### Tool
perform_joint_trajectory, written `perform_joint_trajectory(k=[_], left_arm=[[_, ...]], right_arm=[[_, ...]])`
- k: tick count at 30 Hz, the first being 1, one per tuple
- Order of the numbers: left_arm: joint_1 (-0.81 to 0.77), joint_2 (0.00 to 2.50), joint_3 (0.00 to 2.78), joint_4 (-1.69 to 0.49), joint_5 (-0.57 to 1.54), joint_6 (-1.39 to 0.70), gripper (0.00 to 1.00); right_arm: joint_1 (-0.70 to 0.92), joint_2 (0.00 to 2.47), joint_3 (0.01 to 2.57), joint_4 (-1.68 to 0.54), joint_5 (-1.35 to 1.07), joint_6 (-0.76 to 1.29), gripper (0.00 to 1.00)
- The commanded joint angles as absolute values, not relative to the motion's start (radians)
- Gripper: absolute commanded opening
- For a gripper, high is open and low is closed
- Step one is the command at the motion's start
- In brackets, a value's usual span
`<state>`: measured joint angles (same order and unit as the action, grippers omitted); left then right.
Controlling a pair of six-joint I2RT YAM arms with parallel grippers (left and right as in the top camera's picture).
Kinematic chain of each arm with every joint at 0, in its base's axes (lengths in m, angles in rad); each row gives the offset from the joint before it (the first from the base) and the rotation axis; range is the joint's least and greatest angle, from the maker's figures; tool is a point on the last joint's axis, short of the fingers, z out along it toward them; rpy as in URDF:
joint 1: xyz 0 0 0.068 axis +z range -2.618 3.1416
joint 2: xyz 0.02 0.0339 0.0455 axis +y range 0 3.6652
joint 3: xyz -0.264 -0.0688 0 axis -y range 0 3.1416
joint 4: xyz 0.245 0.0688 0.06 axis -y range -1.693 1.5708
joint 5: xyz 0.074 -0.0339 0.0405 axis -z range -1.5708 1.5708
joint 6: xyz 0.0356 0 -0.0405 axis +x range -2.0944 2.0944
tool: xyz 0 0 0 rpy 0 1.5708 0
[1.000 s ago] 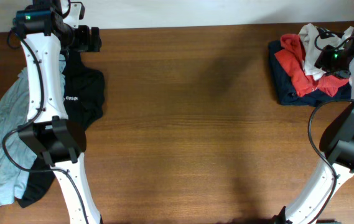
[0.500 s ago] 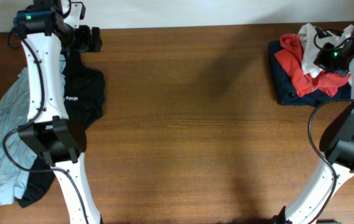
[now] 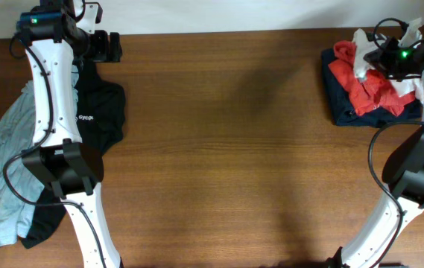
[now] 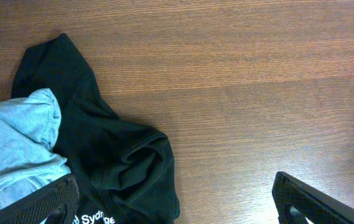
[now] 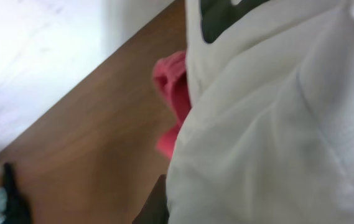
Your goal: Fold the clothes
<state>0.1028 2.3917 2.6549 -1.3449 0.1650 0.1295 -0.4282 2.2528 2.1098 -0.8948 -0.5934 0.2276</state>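
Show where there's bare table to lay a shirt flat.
Bare: the middle of the table, from the black shirt on the left to the navy garment on the right, far edge to near edge. Crowded: the left side, black shirt and grey-blue shirt overlapping; far right corner, red garment and white T-shirt heaped on the navy.

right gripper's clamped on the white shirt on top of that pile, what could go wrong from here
1. The right gripper is shut on a bunched part of the white T-shirt, so it may come up as a crumpled wad that is hard to spread.
2. The red garment lies pressed against it and may get dragged along.
3. The pile sits by the far edge of the table; a careless pull could push clothes off.
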Motion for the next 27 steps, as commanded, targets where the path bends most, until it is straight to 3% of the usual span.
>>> perform_joint_trajectory(k=[1,7,13,16,17,27], left_arm=[[0.098,2.357,2.650,-1.343,0.168,0.120,0.99],[0.098,2.357,2.650,-1.341,0.168,0.120,0.99],[0.099,2.357,2.650,-1.338,0.168,0.121,0.99],[0.099,2.357,2.650,-1.338,0.168,0.121,0.99],[0.099,2.357,2.650,-1.338,0.168,0.121,0.99],[0.099,2.357,2.650,-1.337,0.168,0.121,0.99]], right_arm=[[-0.369,2.203,2.134,-0.927,-0.685,0.244,0.04],[-0.305,2.203,2.134,-1.014,-0.623,0.244,0.04],[-0.267,2.204,2.134,-1.129,-0.375,0.241,0.06],[-0.270,2.203,2.134,-1.175,-0.287,0.241,0.65],[-0.273,2.203,2.134,-1.189,-0.271,0.240,0.73],[-0.322,2.159,2.139,-1.229,-0.337,0.160,0.72]])
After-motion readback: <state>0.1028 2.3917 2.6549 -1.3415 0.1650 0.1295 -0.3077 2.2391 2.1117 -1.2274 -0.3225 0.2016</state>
